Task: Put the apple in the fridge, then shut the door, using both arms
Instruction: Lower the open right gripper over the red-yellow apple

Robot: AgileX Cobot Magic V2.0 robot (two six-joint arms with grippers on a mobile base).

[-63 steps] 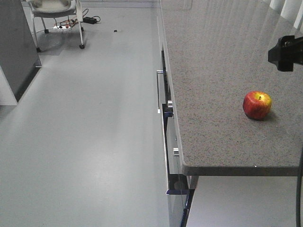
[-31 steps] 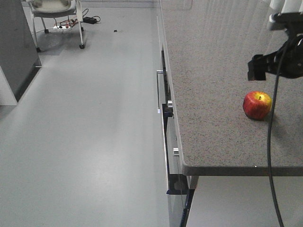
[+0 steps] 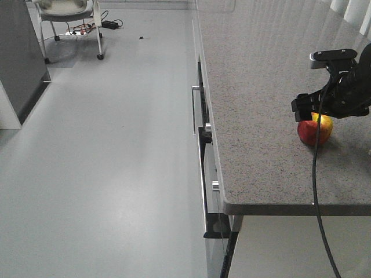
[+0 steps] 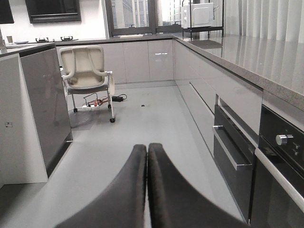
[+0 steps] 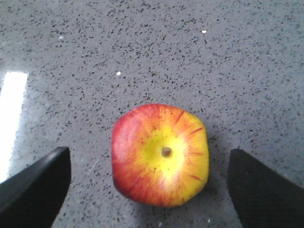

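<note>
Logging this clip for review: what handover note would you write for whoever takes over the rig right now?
Right claw: open, poised over the apple, one finger on each side, not touching it.
Left claw: shut, empty, pointing along the kitchen floor.
Apple: stem up on the speckled counter.
Fridge and door: cannot be picked out for certain in these views.
Done: nothing yet; the apple is not grasped.
Left: grasp the apple, put it in the fridge, close the door.
</note>
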